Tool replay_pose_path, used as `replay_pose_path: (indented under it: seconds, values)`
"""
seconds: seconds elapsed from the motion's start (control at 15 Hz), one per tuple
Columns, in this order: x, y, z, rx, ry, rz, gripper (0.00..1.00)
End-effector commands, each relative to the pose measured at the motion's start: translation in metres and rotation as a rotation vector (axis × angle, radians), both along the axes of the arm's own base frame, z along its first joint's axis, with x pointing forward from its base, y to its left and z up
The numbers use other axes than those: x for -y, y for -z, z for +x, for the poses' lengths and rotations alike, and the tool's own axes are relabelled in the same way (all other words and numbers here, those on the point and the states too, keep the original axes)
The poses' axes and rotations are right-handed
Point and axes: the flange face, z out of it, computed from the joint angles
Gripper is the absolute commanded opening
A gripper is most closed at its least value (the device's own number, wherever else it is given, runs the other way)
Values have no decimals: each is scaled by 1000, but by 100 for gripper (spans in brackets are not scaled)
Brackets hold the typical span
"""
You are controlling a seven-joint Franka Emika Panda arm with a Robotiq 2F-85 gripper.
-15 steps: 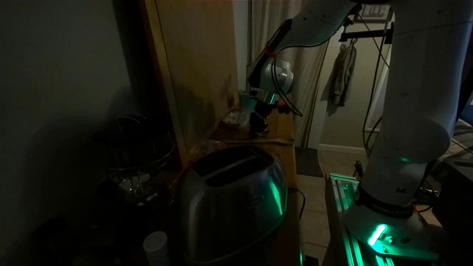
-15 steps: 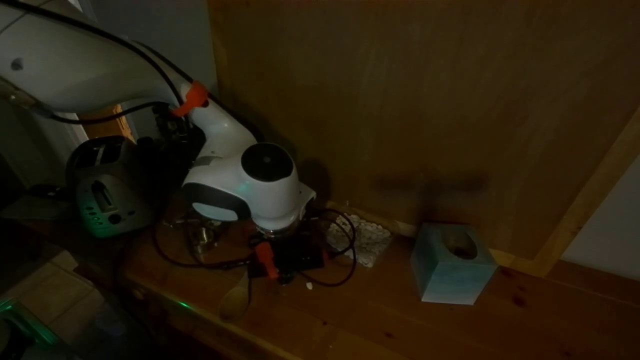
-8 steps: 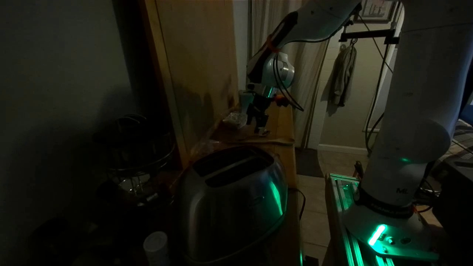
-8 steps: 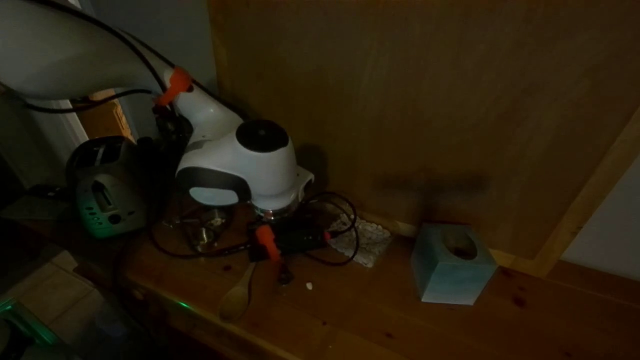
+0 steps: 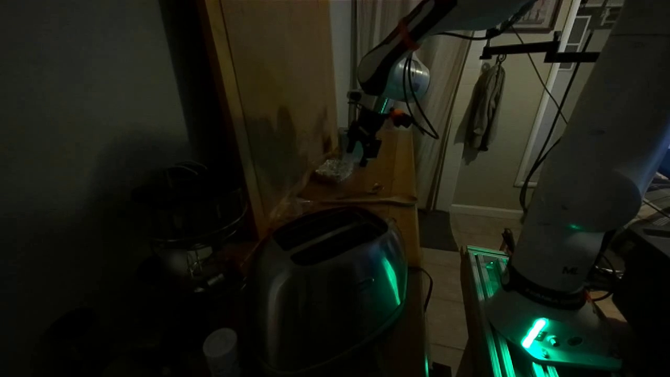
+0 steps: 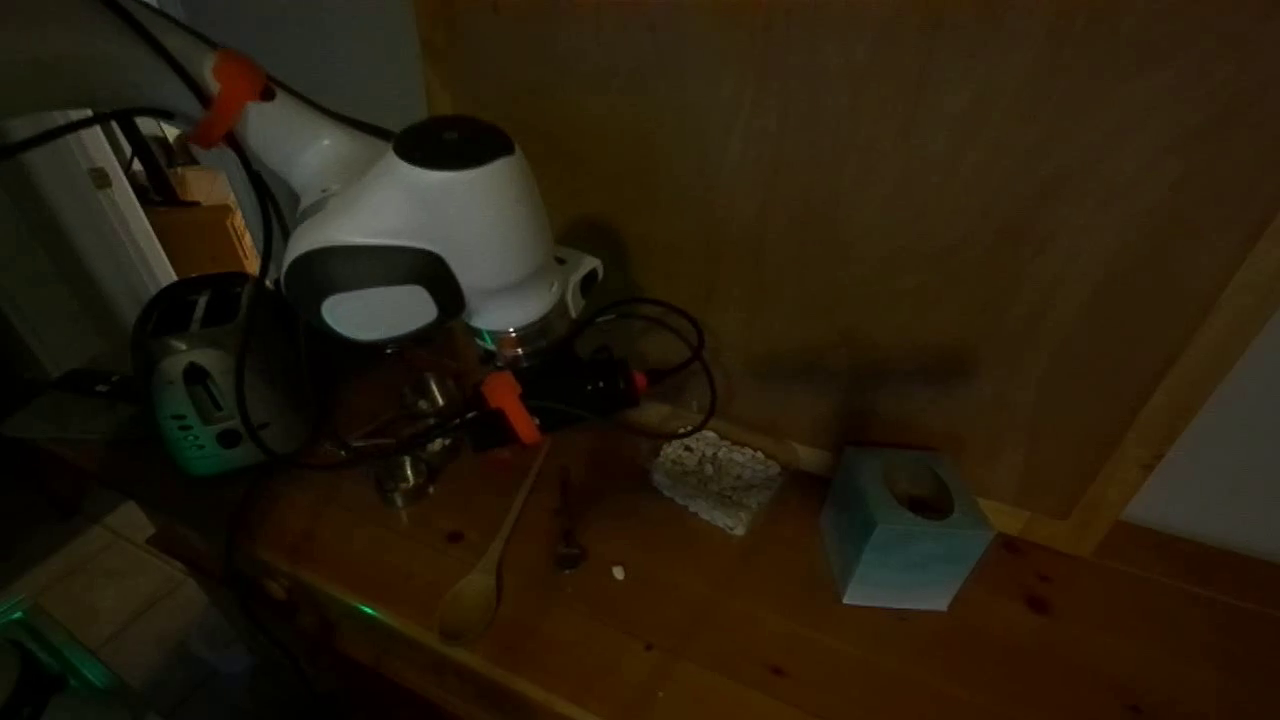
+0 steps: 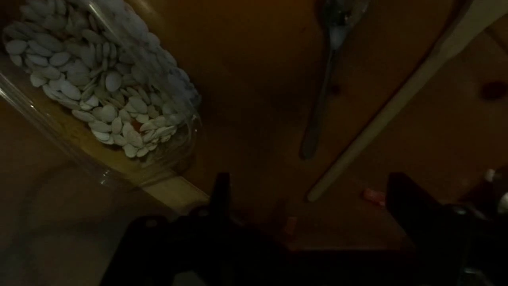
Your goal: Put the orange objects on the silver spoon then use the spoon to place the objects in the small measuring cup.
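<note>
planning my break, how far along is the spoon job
Done: nothing I can confirm; the silver spoon lies loose, its bowl too dark to read. In hand: nothing, the open tool holds no piece. Left: two likely orange objects, reddish in this dimness, lie off the spoon, which sits apart from the metal measuring cups, so carrying remains.

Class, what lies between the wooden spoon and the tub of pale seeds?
In the wrist view, the silver spoon lies between the wooden spoon and the tub; an exterior view also shows a small white piece there.
</note>
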Motion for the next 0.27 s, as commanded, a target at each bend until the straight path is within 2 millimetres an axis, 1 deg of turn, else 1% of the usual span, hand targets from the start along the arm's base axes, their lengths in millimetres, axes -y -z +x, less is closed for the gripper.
replay_pose_path:
  seconds: [0.0,0.2]
  values:
    - [-5,-3,-3,-5,-3,0,100]
    - [-11,-6,-9,-3,-7,1,100]
